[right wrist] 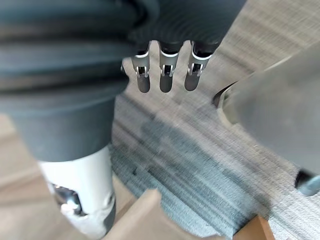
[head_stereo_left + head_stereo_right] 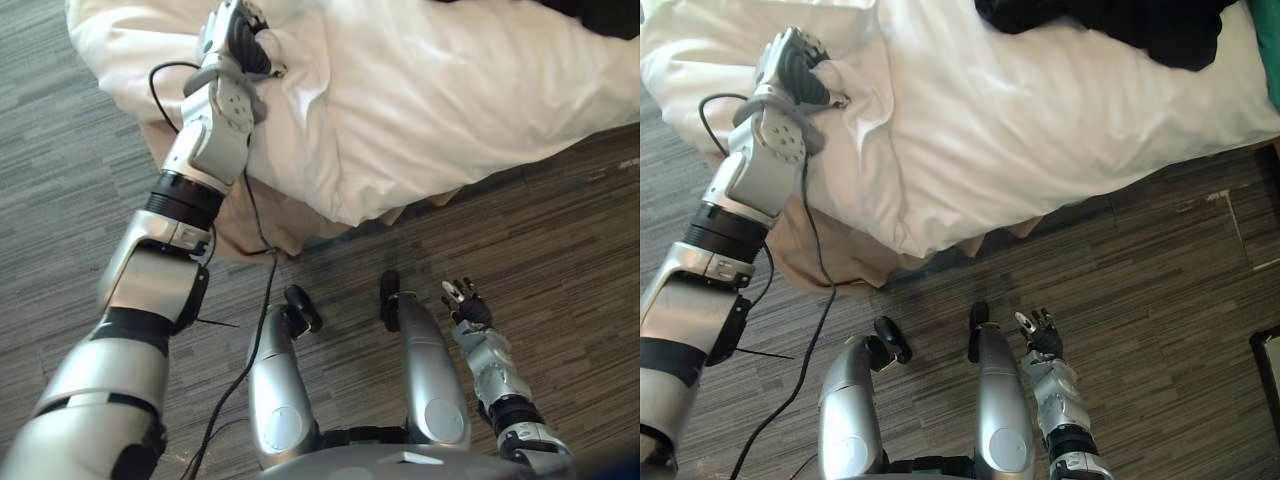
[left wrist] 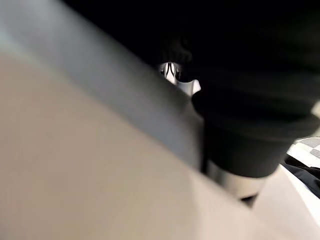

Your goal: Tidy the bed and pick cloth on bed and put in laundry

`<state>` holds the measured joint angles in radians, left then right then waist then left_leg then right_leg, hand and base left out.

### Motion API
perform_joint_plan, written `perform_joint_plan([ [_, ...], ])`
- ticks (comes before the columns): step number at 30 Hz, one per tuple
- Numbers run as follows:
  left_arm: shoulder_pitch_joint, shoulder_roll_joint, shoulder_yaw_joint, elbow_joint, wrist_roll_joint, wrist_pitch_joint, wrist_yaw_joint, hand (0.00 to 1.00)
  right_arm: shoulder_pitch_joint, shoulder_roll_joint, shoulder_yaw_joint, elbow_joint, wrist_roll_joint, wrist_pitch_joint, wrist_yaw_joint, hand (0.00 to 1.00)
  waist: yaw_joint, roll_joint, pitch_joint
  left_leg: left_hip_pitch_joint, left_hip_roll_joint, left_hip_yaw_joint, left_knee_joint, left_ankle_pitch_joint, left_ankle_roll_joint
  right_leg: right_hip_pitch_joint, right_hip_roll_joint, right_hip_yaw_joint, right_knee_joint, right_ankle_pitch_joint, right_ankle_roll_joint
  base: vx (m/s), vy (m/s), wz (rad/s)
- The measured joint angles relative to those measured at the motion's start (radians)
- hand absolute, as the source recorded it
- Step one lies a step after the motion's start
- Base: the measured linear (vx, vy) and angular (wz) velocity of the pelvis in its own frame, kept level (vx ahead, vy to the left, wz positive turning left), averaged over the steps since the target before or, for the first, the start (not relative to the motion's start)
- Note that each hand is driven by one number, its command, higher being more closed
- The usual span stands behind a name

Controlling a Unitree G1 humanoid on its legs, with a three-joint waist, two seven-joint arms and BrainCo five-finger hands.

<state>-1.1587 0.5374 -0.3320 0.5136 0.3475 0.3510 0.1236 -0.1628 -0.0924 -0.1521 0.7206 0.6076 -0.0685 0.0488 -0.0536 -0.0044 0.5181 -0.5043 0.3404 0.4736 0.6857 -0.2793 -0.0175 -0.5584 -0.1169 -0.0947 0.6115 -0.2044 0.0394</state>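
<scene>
A white duvet point(image 2: 1040, 110) covers the bed, rumpled near its left corner. My left hand point(image 2: 800, 65) reaches out over that corner, fingers curled down into a fold of the duvet, and creases fan out from the grip. A black cloth point(image 2: 1120, 25) lies heaped on the far side of the bed, well to the right of the left hand. Down by my side, my right hand point(image 2: 1043, 335) hangs over the floor with its fingers point(image 1: 161, 75) straight and holding nothing.
A beige bed skirt point(image 2: 830, 255) hangs below the duvet's edge at the near corner. Grey plank floor point(image 2: 1160, 300) runs along the bed. Something teal point(image 2: 1272, 40) sits at the bed's right edge, and a dark object point(image 2: 1265, 370) is on the floor at far right.
</scene>
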Motion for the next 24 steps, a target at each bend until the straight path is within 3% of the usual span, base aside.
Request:
perform_joint_plan([
  [6,0.051,0.05,-0.033,-0.031,-0.088,-0.088,-0.094,1.0,0.037,-0.011,0.022,0.002,-0.062,-0.001,-0.025,0.0,0.013,0.0,-0.002,0.161,-0.062,0.015,-0.129,0.042,-0.012,0.142,-0.029,-0.008,-0.061,0.0,0.0,0.04,-0.026,0.08],
  [8,0.056,0.111,-0.06,-0.072,-0.127,-0.159,-0.131,1.0,0.071,-0.013,0.019,0.005,-0.086,0.007,-0.034,0.0,0.023,0.001,-0.003,0.216,-0.082,0.009,-0.181,0.063,-0.017,0.203,-0.037,-0.025,-0.092,0.0,0.0,0.02,-0.045,0.2],
  [10,0.064,0.15,-0.061,-0.103,-0.141,-0.189,-0.155,1.0,0.092,-0.015,0.008,0.006,-0.1,0.017,-0.035,0.0,0.033,0.001,-0.005,0.249,-0.098,0.004,-0.214,0.079,-0.018,0.237,-0.044,-0.034,-0.107,0.0,0.0,0.05,-0.035,0.2],
  [11,0.092,0.189,-0.057,-0.115,-0.166,-0.228,-0.179,1.0,0.111,-0.018,-0.009,0.022,-0.119,0.025,-0.034,0.0,0.041,0.001,-0.008,0.315,-0.12,-0.001,-0.271,0.1,-0.023,0.305,-0.052,-0.051,-0.141,0.001,0.002,0.06,-0.036,0.25],
  [12,0.124,0.203,-0.049,-0.12,-0.183,-0.252,-0.195,1.0,0.123,-0.021,-0.014,0.04,-0.124,0.029,-0.034,0.0,0.04,0.002,-0.032,0.333,-0.133,-0.006,-0.299,0.11,-0.024,0.325,-0.056,-0.062,-0.158,0.0,0.002,0.08,-0.041,0.35],
  [14,0.282,0.254,-0.008,-0.161,-0.247,-0.322,-0.241,1.0,0.161,-0.028,-0.041,0.123,-0.131,0.052,-0.034,0.0,0.043,0.004,-0.156,0.371,-0.163,-0.029,-0.395,0.147,-0.036,0.374,-0.058,-0.097,-0.229,0.005,0.009,0.15,-0.049,0.42],
  [17,0.458,0.262,0.094,-0.178,-0.292,-0.371,-0.293,1.0,0.166,-0.038,-0.071,0.194,-0.163,0.083,-0.034,0.0,0.045,0.005,-0.22,0.443,-0.189,-0.064,-0.488,0.185,-0.045,0.468,-0.057,-0.139,-0.304,0.013,0.015,0.18,-0.048,0.38],
  [18,0.489,0.262,0.109,-0.178,-0.293,-0.379,-0.301,0.0,0.165,-0.04,-0.075,0.202,-0.164,0.088,-0.034,0.0,0.045,0.005,-0.23,0.454,-0.194,-0.073,-0.504,0.191,-0.048,0.483,-0.055,-0.146,-0.319,0.016,0.015,0.14,-0.015,0.38],
  [23,0.761,0.229,0.184,-0.179,-0.368,-0.404,-0.338,0.0,0.16,-0.053,-0.098,0.247,-0.2,0.135,-0.027,0.0,0.058,0.01,-0.302,0.546,-0.225,-0.113,-0.663,0.271,-0.054,0.628,-0.023,-0.209,-0.525,0.104,0.012,0.09,0.005,0.27],
  [24,0.828,0.181,0.218,-0.179,-0.398,-0.402,-0.337,0.0,0.16,-0.061,-0.103,0.255,-0.215,0.153,-0.025,0.0,0.064,0.01,-0.308,0.562,-0.235,-0.128,-0.688,0.284,-0.053,0.653,-0.024,-0.225,-0.549,0.112,0.015,0.03,0.013,0.24],
])
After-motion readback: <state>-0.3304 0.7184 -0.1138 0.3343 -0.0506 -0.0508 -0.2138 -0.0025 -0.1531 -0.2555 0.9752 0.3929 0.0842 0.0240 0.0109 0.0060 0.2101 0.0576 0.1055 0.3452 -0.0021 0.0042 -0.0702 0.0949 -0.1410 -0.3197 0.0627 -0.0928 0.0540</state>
